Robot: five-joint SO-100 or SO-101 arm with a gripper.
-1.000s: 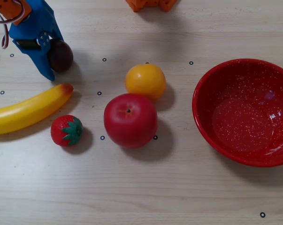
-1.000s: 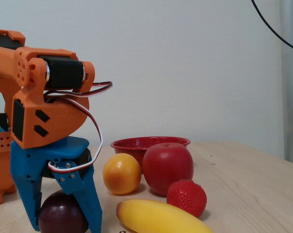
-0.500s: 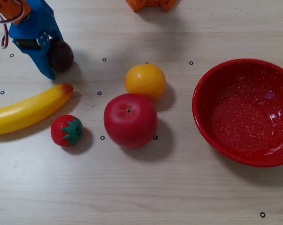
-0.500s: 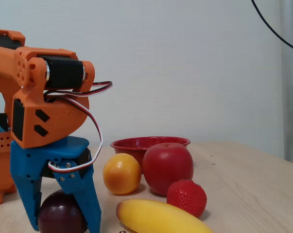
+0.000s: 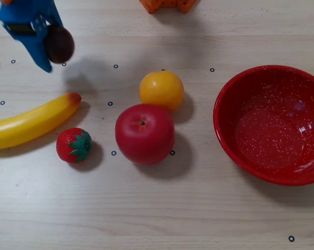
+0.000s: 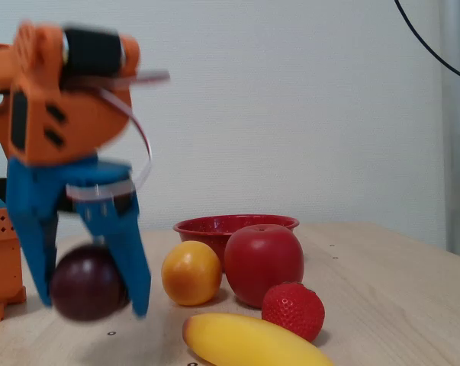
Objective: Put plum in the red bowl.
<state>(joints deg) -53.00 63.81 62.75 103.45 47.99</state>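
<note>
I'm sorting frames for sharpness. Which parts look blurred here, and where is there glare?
In the fixed view, the pincer and the plum it holds are smeared by motion, while the apple is sharp. In the overhead view, the pincer is slightly soft, and the red bowl shows a small white glint inside.

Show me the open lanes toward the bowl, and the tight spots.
Overhead view: bare table along the near edge below the apple; another lane above the orange toward the red bowl. Tight: banana, strawberry, apple, orange cluster.
</note>
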